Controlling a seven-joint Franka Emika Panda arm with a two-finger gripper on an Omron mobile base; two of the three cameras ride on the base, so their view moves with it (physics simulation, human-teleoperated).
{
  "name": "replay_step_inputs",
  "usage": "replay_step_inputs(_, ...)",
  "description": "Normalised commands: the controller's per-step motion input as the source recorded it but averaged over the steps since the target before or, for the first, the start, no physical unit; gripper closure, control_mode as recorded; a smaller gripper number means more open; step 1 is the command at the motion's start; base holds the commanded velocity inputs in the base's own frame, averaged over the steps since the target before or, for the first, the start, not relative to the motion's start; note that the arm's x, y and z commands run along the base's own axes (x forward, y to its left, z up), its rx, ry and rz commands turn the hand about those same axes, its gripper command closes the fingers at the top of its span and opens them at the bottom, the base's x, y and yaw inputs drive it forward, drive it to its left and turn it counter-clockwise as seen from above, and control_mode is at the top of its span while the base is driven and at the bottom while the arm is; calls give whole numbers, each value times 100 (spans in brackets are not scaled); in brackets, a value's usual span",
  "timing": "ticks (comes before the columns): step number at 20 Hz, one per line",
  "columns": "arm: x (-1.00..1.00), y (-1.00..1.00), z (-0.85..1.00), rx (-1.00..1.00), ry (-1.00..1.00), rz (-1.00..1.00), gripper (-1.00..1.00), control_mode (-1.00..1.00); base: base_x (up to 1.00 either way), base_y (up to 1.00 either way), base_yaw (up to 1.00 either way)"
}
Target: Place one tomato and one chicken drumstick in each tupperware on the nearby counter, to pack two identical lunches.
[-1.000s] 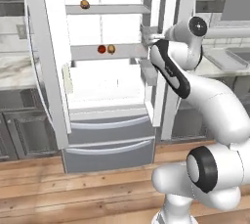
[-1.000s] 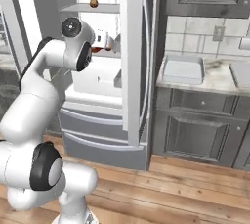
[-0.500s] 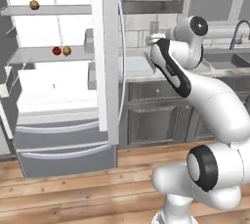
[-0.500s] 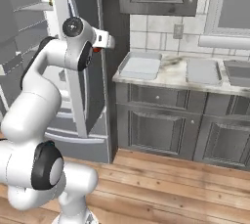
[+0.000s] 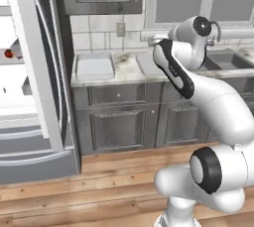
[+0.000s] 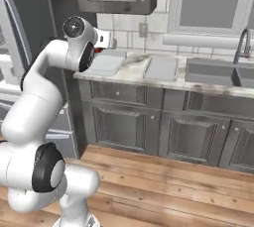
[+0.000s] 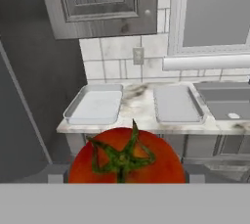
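tomato (image 7: 127,157): its lower part is cut off at the bottom of the hand view; in the right base view only a red sliver shows past the hand.
gripper (image 6: 105,40): fingertips hidden behind the tomato in the hand view; how the jaws stand cannot be told from the base views, where they are too small.
right tupperware (image 5: 147,64): largely hidden behind the arm in the left base view.
fridge (image 5: 30,72): cut off by the left edge of the left base view; a small red item on its shelf is too small to name.
sink (image 6: 218,70): its right end runs off the right base view's edge.
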Motion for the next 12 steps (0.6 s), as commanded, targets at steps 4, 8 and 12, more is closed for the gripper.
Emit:
replay_step_inputs(4,0,0,0,0,0,0,100,100,3,-99,0)
replay_step_inputs(8,0,0,0,0,0,0,100,100,23,-81,0)
replay_step_inputs(12,0,0,0,0,0,0,100,100,75,-27,0)
